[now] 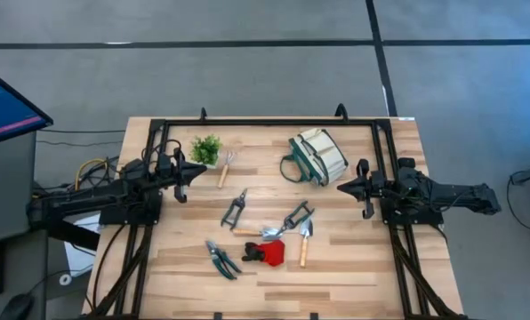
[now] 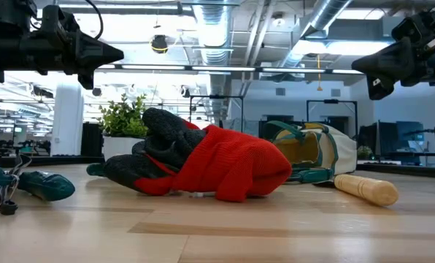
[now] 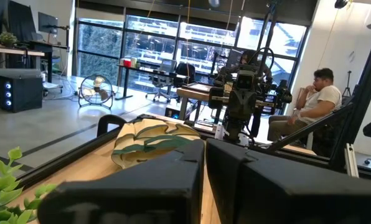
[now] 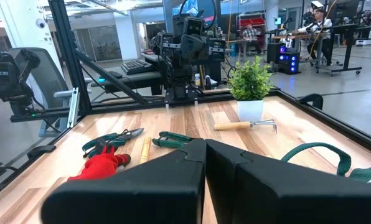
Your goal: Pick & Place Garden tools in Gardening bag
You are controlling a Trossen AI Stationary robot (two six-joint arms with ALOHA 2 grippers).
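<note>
The garden tools lie loose on the wooden table: a wooden-handled rake [image 1: 226,167] beside a potted plant [image 1: 206,148], dark shears [image 1: 236,207], green-handled shears [image 1: 220,260], a red and dark glove [image 1: 265,253], and wooden-handled trowels [image 1: 305,240] by another dark tool [image 1: 293,216]. The gardening bag [image 1: 318,156], cream with green trim, lies on its side at the far right. My left gripper [image 1: 198,169] hovers shut above the table's left side, pointing level at the right arm. My right gripper [image 1: 343,187] hovers shut at the right side, facing it.
A black metal frame [image 1: 274,123] runs round the table's far and side edges. Bare wood lies along the near edge [image 1: 274,293]. A monitor [image 1: 7,107] stands off the table's left. A person [image 3: 316,99] sits in the room beyond the right arm.
</note>
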